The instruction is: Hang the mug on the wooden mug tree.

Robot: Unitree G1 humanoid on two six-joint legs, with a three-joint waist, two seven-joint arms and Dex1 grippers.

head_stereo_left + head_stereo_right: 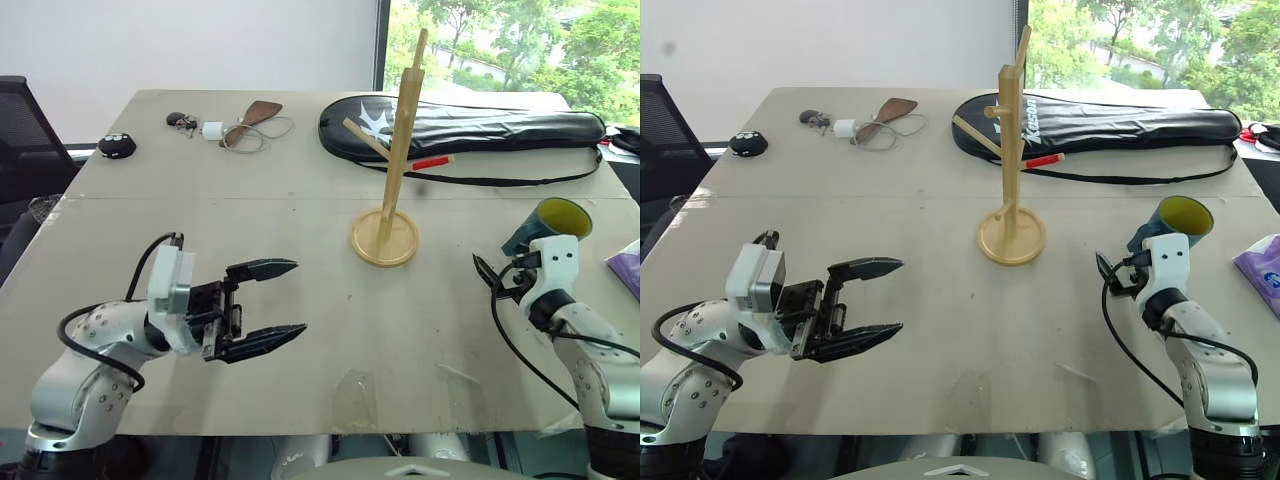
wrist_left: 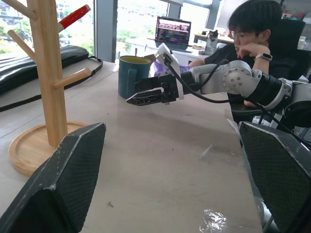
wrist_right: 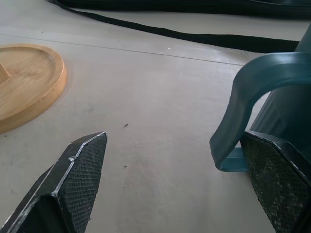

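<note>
The mug (image 1: 548, 228) looked rigid, glazed and breakable — best taken by its handle (image 3: 252, 97), the right end effector (image 3: 170, 170) gaping wide, grasping nothing.

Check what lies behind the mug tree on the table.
Behind the wooden mug tree lies a long black racket bag with its strap; a peg marked red juts from the tree in front of it. The pole covers part of the bag's near edge.
</note>
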